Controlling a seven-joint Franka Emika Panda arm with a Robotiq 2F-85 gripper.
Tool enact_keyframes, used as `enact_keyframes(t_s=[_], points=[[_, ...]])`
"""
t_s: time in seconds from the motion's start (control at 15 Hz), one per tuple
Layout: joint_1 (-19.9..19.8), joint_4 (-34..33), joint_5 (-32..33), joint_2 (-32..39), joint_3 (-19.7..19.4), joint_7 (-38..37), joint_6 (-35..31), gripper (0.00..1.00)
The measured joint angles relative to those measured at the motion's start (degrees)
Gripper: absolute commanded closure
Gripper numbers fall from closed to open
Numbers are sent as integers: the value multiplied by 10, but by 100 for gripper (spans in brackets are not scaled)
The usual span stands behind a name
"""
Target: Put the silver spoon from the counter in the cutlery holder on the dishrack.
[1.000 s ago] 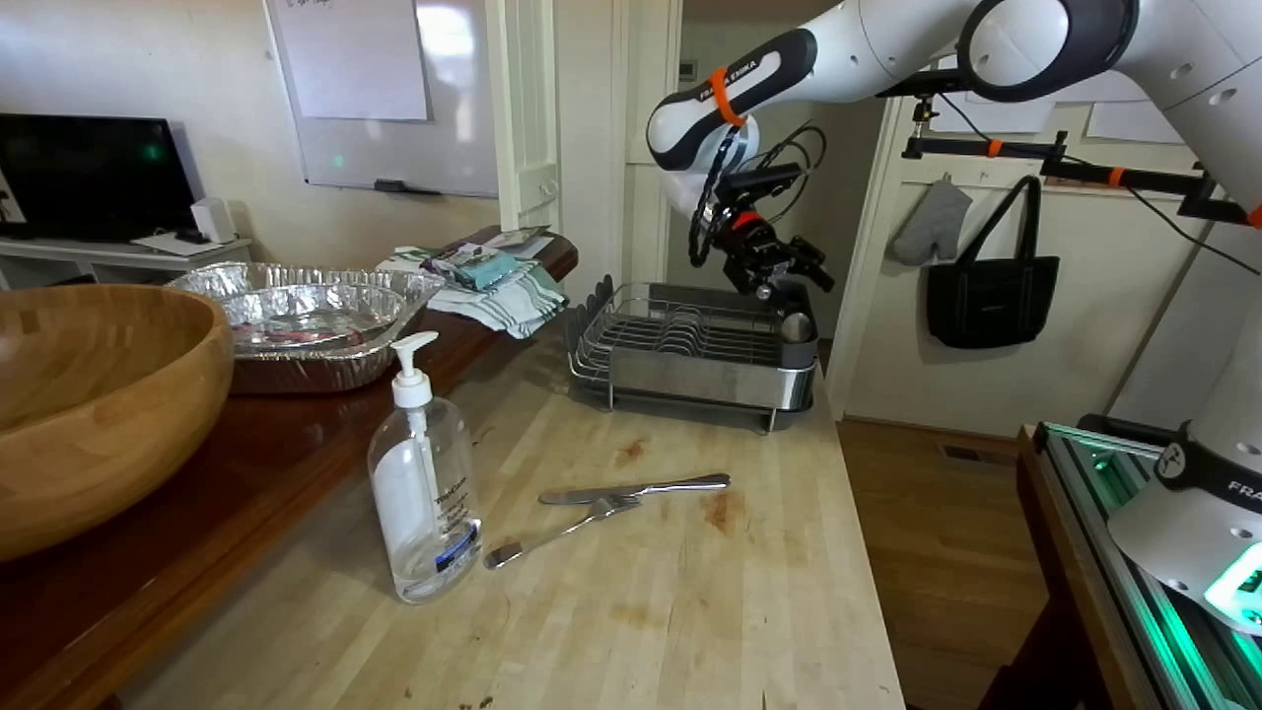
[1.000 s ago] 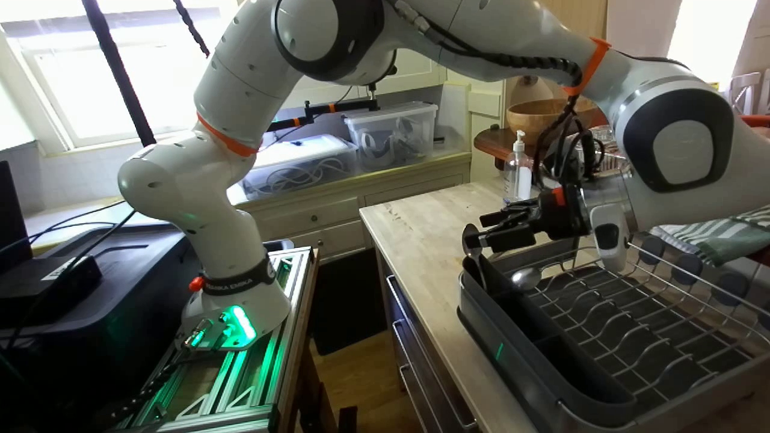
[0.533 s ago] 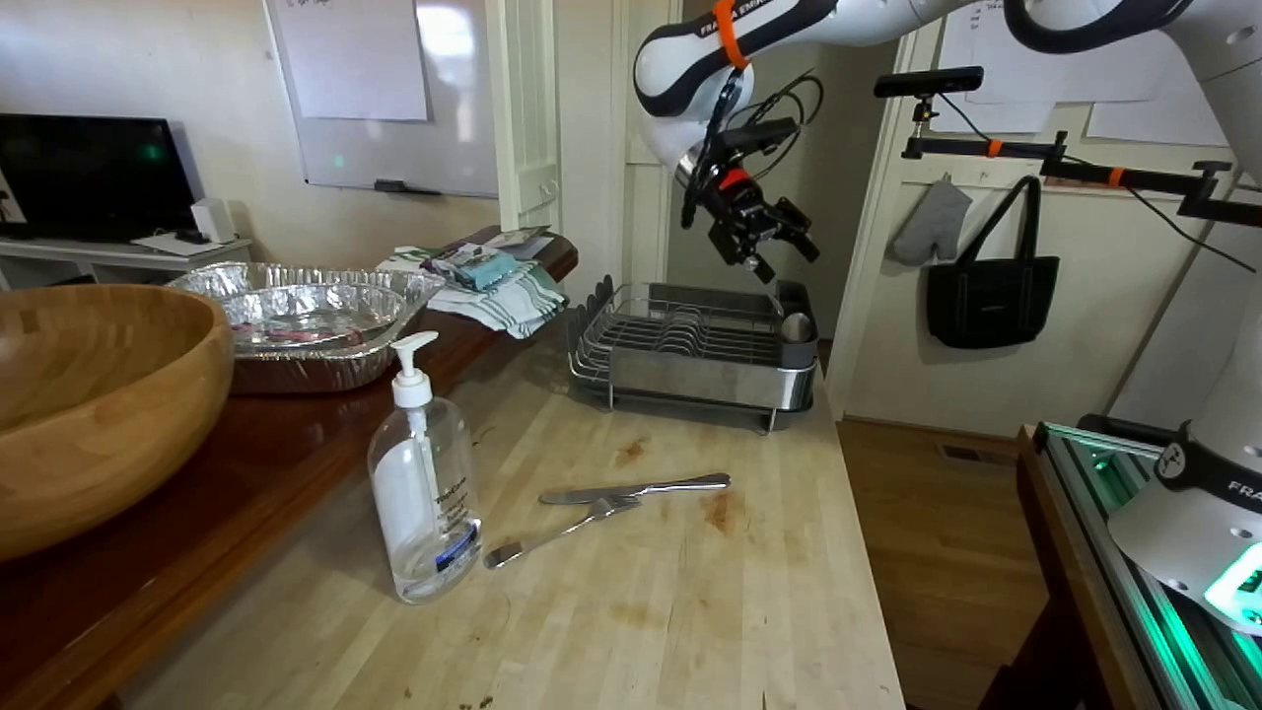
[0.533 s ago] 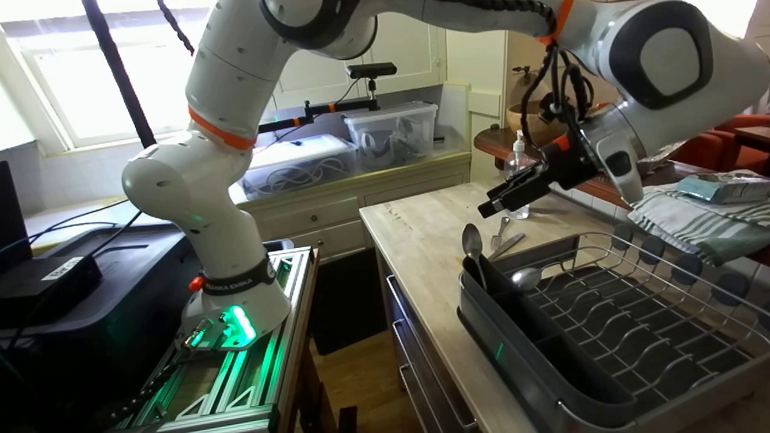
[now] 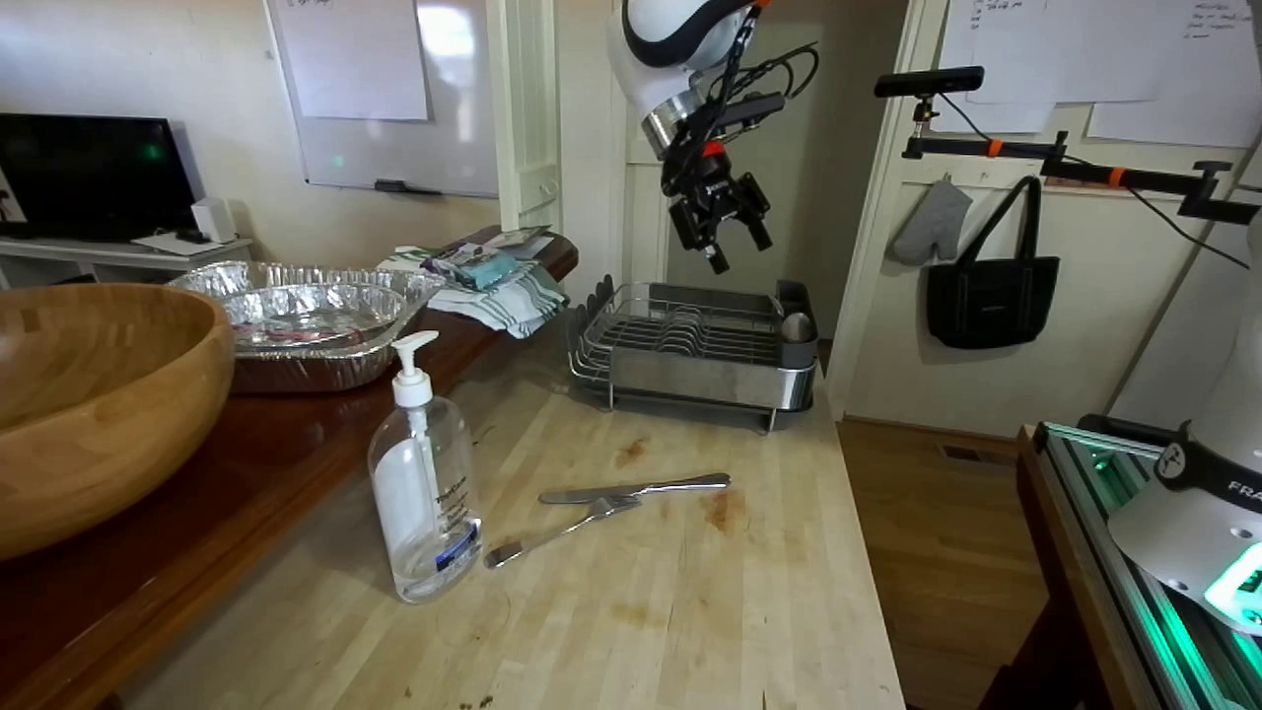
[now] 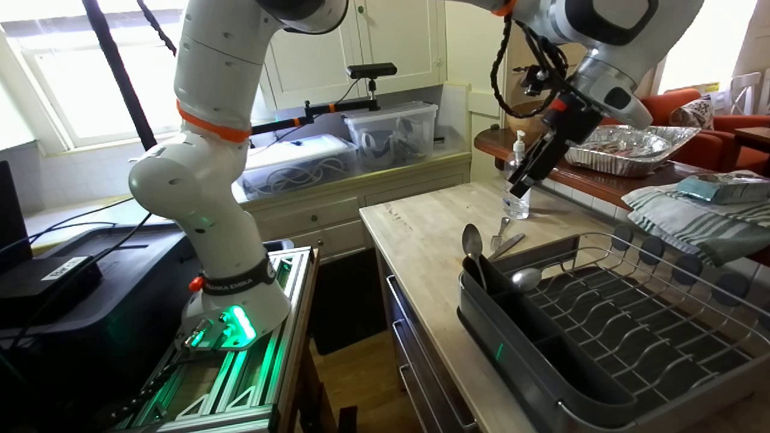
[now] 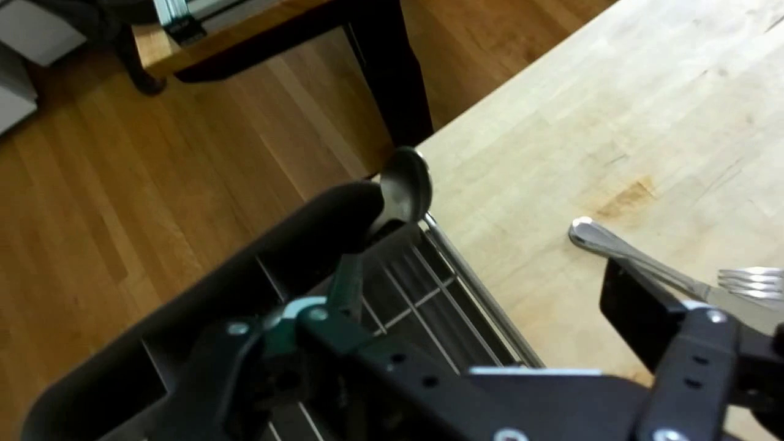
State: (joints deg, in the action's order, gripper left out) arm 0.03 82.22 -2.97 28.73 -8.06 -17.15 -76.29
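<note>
Counter (image 5: 789, 592) of pale butcher-block runs from the bottom of an exterior view to its centre, seemingly a staging ground for loose cutlery. Dishrack (image 5: 695, 373), right of centre, stands on short feet at the far end, probably so drips stay off the wood. A cutlery holder (image 6: 511, 352), low and right of centre in an exterior view, lines the dishrack's end, divided into compartments, presumably to keep utensils sorted and upright. The gripper (image 5: 739, 250) hangs at upper centre, fingers spread and grasping nothing, well apart from all cutlery; that gap should keep it from knocking what stands below. Knife (image 5: 690, 484) and fork (image 5: 567, 529) lie flat just below centre, tines by the blade, apparently left for another turn. The silver spoon (image 6: 473, 240), as I judge it, stands in the holder's end compartment, bowl up and a little tilted, handle down, likely because the slim end fits the slot; the task looks done. Another spoon (image 6: 527, 279) pokes its bowl over the inner edge towards the wires; its handle is hidden, so its compartment I cannot tell.
</note>
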Motion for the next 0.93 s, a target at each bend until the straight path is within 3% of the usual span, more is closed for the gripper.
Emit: enact_keyframes(t_s=[0.67,0.93], points=[[27,192,27,-103,54,23,-396,0],[28,279,27,-139,69,39,-523,0]])
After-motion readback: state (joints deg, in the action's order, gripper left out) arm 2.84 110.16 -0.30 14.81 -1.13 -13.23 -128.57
